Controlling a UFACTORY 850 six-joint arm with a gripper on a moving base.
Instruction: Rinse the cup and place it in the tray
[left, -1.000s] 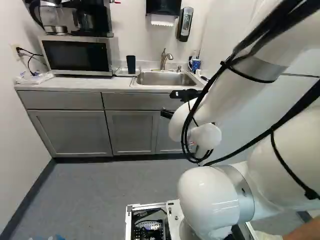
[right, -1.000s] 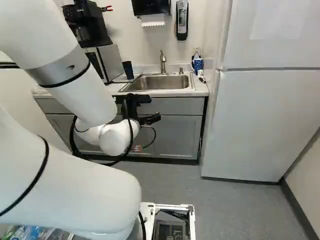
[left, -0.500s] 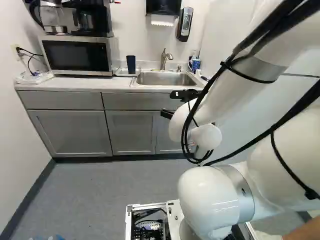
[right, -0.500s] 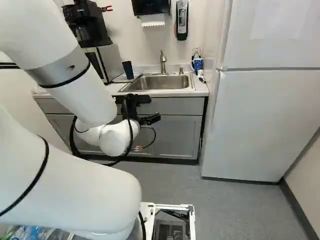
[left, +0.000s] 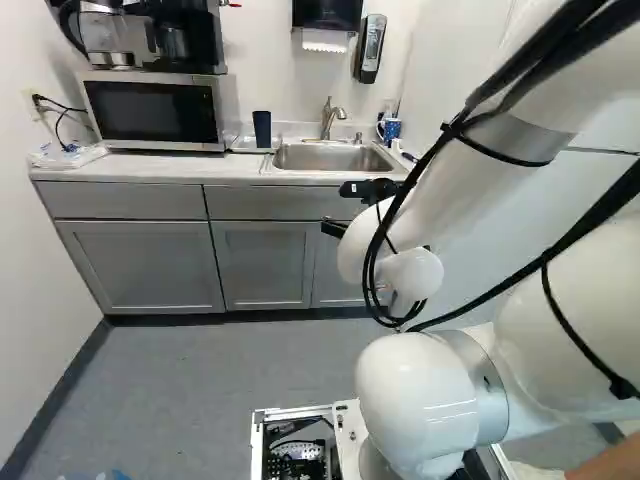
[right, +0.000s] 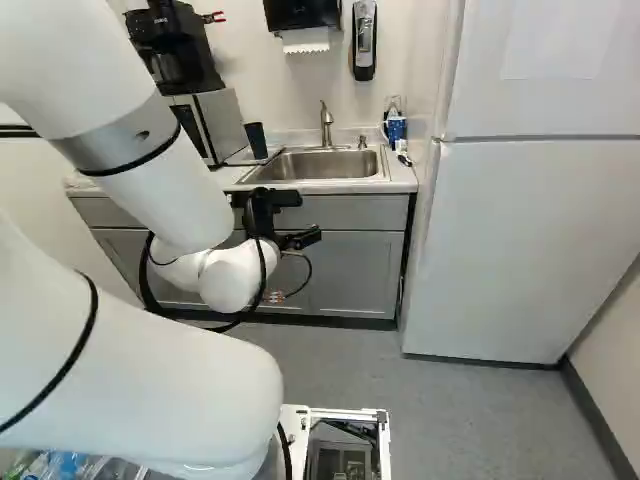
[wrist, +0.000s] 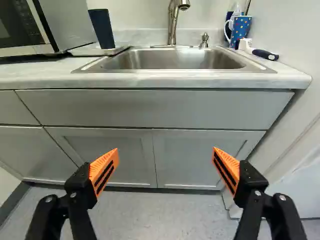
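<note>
Tool (right: 303, 239) gapes wide, empty, while a dark cup (wrist: 102, 29) stands beside the sink (wrist: 175, 60).

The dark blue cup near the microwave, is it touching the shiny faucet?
Apart. The wrist view shows the pale wall in a wide gap between the cup and the faucet.

Grey cabinets (left: 140, 265) under a pale countertop (left: 160, 168), white walls (left: 260, 60), grey floor (left: 200, 380), dark baseboards (left: 58, 395), a tall white refrigerator (right: 510, 240)
</note>
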